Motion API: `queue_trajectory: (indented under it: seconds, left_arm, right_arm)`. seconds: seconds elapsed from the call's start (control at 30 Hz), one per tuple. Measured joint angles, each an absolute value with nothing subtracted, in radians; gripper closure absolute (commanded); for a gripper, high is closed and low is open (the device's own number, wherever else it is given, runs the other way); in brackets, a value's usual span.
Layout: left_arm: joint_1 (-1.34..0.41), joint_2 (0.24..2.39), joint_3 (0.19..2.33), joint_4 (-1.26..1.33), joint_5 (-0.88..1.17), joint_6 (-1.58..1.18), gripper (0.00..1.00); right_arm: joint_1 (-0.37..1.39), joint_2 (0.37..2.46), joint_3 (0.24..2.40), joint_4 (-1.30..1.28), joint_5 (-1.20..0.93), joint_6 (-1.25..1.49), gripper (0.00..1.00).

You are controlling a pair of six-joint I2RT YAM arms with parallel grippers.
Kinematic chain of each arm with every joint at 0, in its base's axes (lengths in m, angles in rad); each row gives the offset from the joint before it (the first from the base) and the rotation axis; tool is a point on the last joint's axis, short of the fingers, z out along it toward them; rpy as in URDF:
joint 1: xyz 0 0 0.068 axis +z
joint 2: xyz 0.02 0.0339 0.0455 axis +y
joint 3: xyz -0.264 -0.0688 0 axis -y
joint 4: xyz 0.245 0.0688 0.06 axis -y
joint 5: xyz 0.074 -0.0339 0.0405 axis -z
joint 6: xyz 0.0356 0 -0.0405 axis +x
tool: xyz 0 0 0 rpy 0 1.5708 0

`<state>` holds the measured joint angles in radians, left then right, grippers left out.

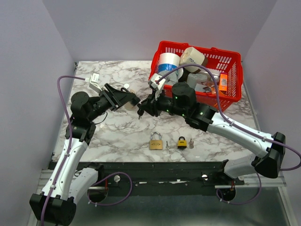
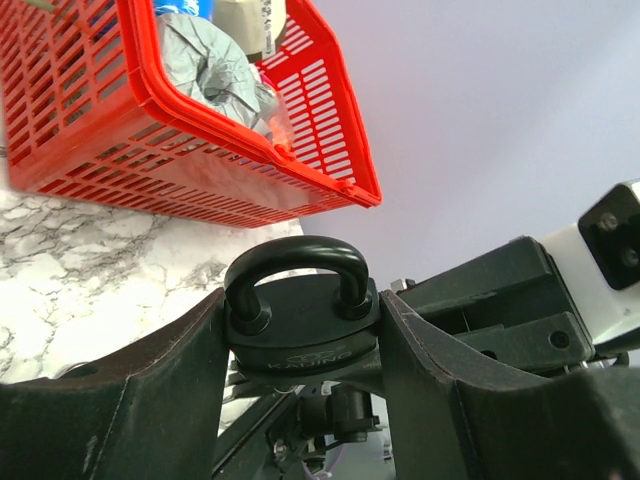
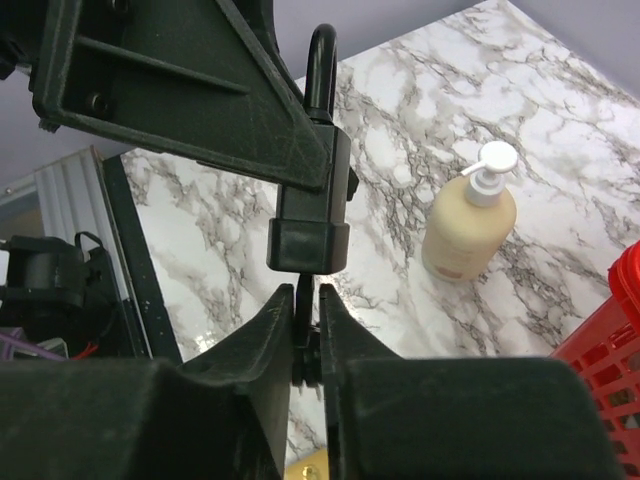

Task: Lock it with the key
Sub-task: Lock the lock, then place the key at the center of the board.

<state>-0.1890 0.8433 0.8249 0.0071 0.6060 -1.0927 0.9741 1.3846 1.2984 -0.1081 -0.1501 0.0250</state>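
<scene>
My left gripper (image 2: 300,345) is shut on a black padlock (image 2: 300,320), held in the air above the table; its shackle (image 2: 298,258) sits down in the body. The padlock also shows in the right wrist view (image 3: 310,215), edge on. My right gripper (image 3: 307,325) is closing on a black key (image 3: 305,305) whose blade is in the bottom of the padlock. In the top view the two grippers meet at the padlock (image 1: 139,104) mid-table.
A brass padlock (image 1: 156,141) and a small black-and-yellow padlock (image 1: 182,142) with keys lie near the front edge. A red basket (image 1: 225,61) of items stands at the back right. A cream pump bottle (image 3: 468,220) stands behind the left gripper.
</scene>
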Motion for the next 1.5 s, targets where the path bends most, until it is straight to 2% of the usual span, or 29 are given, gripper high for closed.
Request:
queue_trajectory:
  seconds: [0.13,0.2,0.6,1.0,1.5]
  left_arm:
    - [-0.189,0.843,0.833,-0.027,0.577,-1.093,1.00]
    - [-0.189,0.844,0.840,-0.046,0.567,-1.093,1.00]
    - [-0.168,0.863,0.873,-0.076,0.543,-1.126,1.00]
    - [-0.031,0.906,0.877,-0.056,0.423,-1.159,1.00]
    - [-0.014,0.644,0.773,-0.324,0.405,-0.974,1.00]
  right_arm:
    - [0.978,1.403,1.308,-0.106,-0.149,0.025,0.88]
    - [0.980,1.406,1.308,-0.105,-0.148,0.025,0.99]
    - [0.981,1.407,1.304,-0.078,-0.133,0.026,0.99]
    - [0.996,1.352,1.172,-0.106,-0.132,0.166,0.99]
    - [1.014,1.408,0.889,0.041,-0.376,0.531,0.99]
